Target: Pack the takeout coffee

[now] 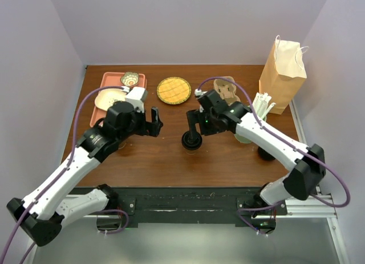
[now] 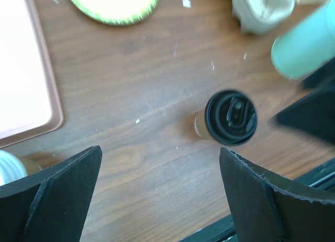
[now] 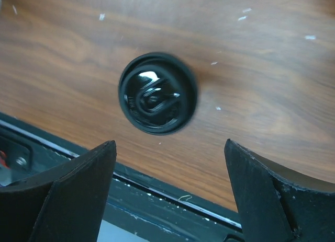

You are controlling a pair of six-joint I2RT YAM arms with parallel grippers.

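Takeout coffee (image 1: 191, 140) stands upright on the wooden table (image 1: 159, 161), black lid up, around the middle and toward the near edge, touched by neither arm. The left gripper (image 1: 154, 121) hangs to its left, jaws spread wide and empty. The right gripper (image 1: 194, 120) hovers close above the cup, jaws also wide and holding nothing, and a brown paper bag (image 1: 282, 67) stands at the far right, well apart.

Pale lilac walls (image 1: 188, 24), brown wooden table (image 1: 165, 158)
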